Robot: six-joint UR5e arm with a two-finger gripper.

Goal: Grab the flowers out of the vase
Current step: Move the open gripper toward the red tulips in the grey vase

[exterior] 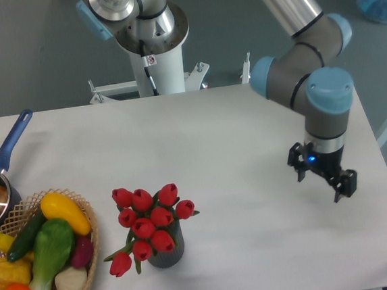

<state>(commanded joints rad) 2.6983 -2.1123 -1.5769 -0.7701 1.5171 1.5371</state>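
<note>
The flowers [148, 223], a bunch of red tulip buds with green stems and leaves, stand in the vase [167, 252], a short dark grey cylinder near the table's front, left of centre. One bud droops over the vase's left side. My gripper [322, 177] hangs over the right part of the table, far to the right of the flowers and apart from them. Its two dark fingers are spread, with nothing between them.
A wicker basket [88, 263] of colourful fruit and vegetables sits at the front left corner. A blue-handled pan [5, 158] lies at the left edge behind it. The robot's white base [155, 53] stands behind the table. The table's right edge is close to my gripper.
</note>
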